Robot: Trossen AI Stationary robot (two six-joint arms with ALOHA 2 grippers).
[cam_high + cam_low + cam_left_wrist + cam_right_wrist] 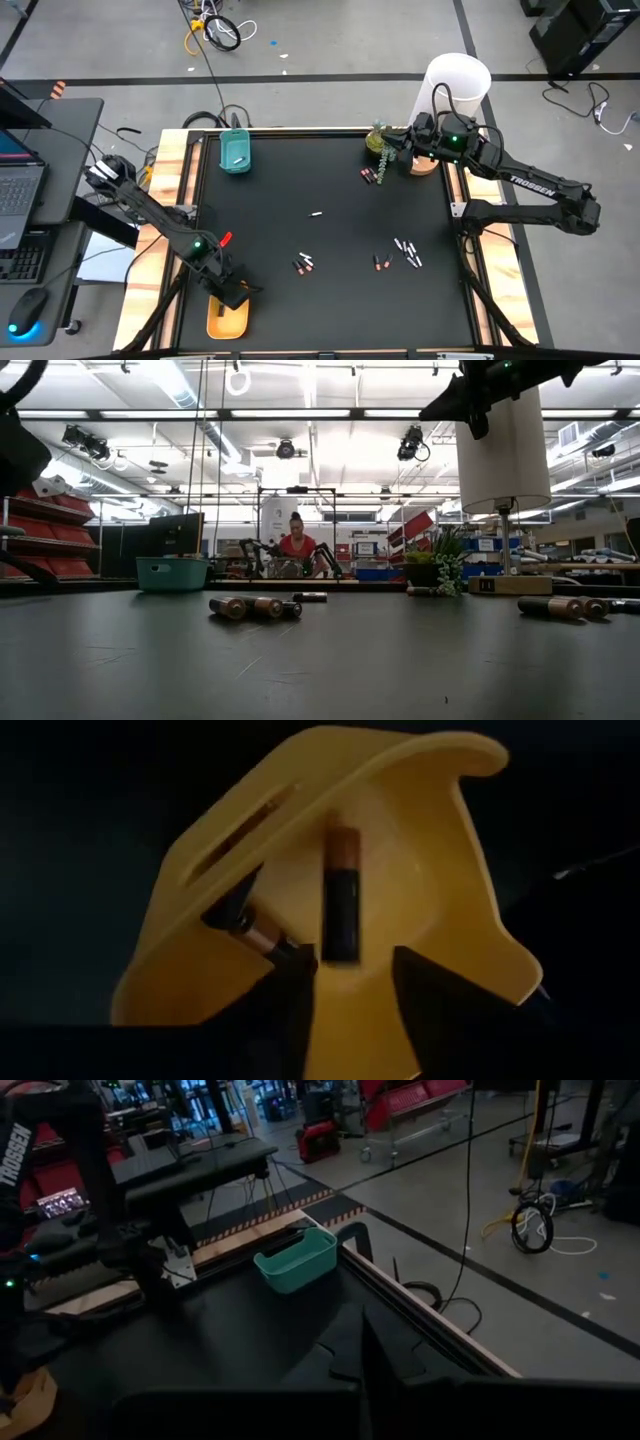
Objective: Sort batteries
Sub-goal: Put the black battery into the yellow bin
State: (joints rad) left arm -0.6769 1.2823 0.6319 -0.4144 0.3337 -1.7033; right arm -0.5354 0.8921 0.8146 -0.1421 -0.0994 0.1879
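Batteries [340, 895] lie inside the yellow oval tray [450, 870] in the left wrist view: one dark cell with a copper end lies free on the tray floor, and a second [262, 932] rests slanted at the tip of a finger. The left gripper [355, 975] hovers just over the tray with its fingers spread apart and nothing between them. The high view cannot show these cells, since the arm covers the tray [222, 322] at the near left corner of the black table [330, 200]. It does show loose batteries scattered mid-table [304, 263], more toward the right [408, 251], and a pair near the far right [369, 175]. The low view shows them lying on their sides. Farther off, the teal rectangular tray [236, 152] sits at the far left edge. The right gripper [385, 160], pressed together, hangs above the far right corner.
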